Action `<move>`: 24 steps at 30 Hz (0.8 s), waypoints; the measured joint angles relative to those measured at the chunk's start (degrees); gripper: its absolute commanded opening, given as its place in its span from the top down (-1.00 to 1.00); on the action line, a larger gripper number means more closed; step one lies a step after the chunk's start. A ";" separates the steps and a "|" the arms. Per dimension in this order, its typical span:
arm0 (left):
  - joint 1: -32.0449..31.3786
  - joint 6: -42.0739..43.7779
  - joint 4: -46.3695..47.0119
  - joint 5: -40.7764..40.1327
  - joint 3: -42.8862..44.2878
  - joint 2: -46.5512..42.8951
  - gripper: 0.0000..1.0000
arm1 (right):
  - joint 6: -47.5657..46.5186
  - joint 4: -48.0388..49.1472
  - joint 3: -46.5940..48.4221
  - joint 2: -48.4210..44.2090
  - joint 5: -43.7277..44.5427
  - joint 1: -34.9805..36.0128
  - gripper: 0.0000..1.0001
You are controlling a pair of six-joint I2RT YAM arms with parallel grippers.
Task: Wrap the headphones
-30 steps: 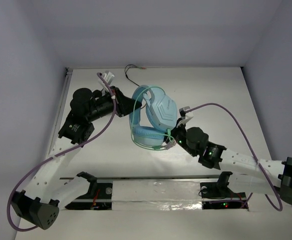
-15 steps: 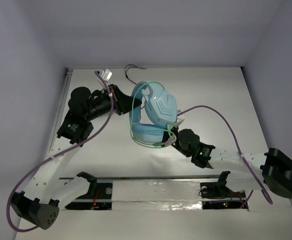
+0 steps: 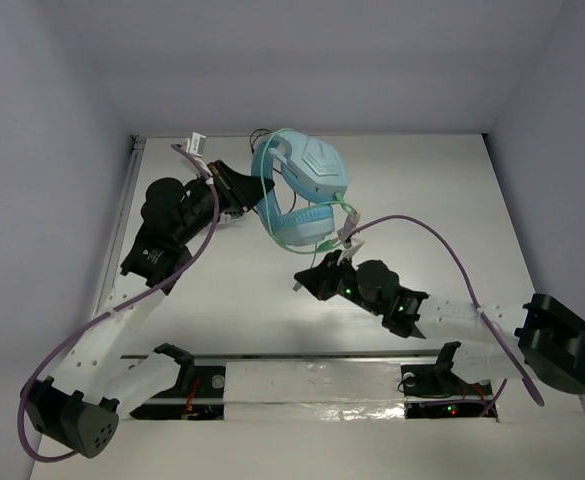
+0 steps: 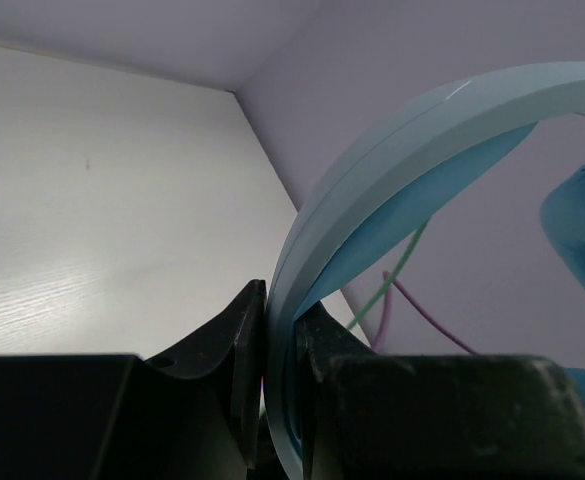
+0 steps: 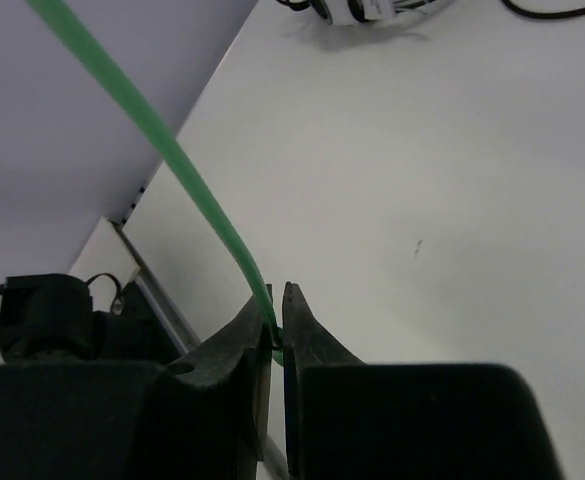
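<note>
**Cable pinched, headphones aloft: a winding turn is in hand**

Top view: the headphones [image 3: 307, 190] hang above the far middle of the table [image 3: 452, 200], cups toward the right. The left gripper [image 3: 250, 195] grasps them from the left. The right gripper [image 3: 307, 280] sits nearer the arm bases, below the cups, and the thin green cable [image 3: 348, 215] runs down from the cups toward it.

Left wrist: the left gripper [image 4: 277, 330] is clenched on the blue headband [image 4: 392, 170], its jaws flat against both faces of the band.

Right wrist: the right gripper [image 5: 275, 320] is closed on the cable [image 5: 172, 150], which stretches taut up and away to the left.

The step looks like laying cable around the headphones. Next, the right arm probably has to carry the pinched cable around the band or cups under tension, while the left holds steady.
</note>
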 measured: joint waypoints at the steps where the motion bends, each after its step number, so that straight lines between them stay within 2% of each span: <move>1: 0.00 -0.59 1.01 -1.44 -1.01 0.00 1.00 | 1.27 0.17 -0.26 -0.31 -0.87 -0.02 0.91; 8: -0.33 -4.24 6.05 -15.67 -11.56 1.33 1.00 | 10.29 -0.07 -3.04 -5.35 -5.92 0.00 0.90; 13: -2.80 -5.14 6.91 -25.51 -14.73 3.80 1.00 | 14.78 0.07 -3.08 -8.11 -8.48 0.15 0.86; 24: -11.15 -4.85 8.48 -42.29 -14.91 10.01 1.00 | 16.63 -1.25 2.49 -0.37 -11.76 3.82 0.75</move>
